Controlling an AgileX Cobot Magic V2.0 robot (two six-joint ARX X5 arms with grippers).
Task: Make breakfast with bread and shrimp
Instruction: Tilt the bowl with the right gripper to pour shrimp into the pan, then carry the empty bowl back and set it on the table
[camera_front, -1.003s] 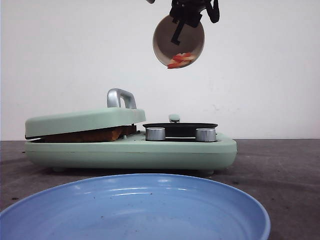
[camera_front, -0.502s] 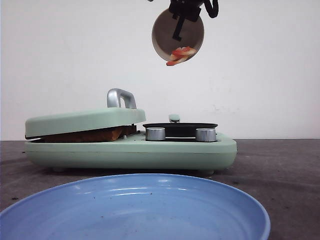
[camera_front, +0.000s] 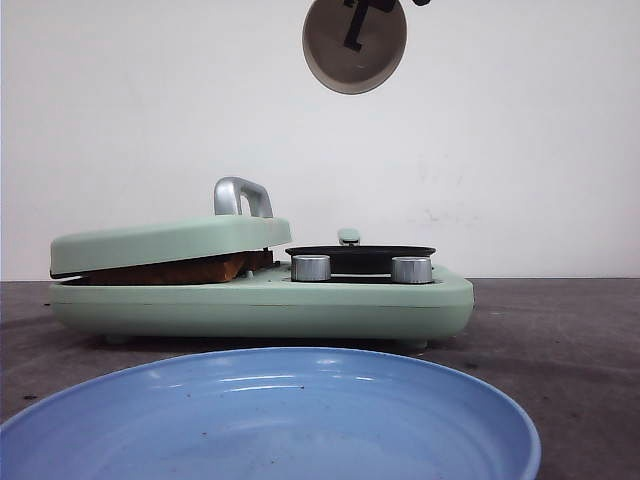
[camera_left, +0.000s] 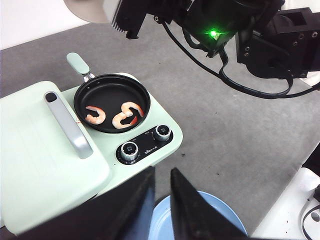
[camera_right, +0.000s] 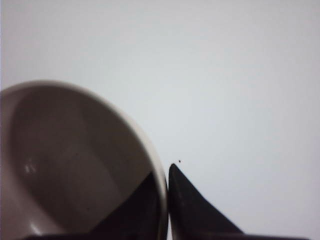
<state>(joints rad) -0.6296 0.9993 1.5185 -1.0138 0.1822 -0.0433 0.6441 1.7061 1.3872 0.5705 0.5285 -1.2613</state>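
Bread (camera_front: 170, 270) sits clamped under press lid (camera_front: 170, 243), left half of cooker (camera_front: 260, 300). Three shrimp (camera_left: 114, 116) lie in black pan (camera_left: 112, 95). Left tool (camera_left: 162, 200) empty, fingers slightly parted. Right tool (camera_right: 167, 200) pinches rim of tipped, empty bowl (camera_front: 355, 45). Tipping step looks done; next, set bowl on bench

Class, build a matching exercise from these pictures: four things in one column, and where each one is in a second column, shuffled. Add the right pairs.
Things
1. shrimp
2. bread
3. beige bowl
4. blue plate

Places
A. held up by the right gripper
B. in the black pan
C. nearest the front camera
D. under the green lid

Pairs: 1-B, 2-D, 3-A, 4-C
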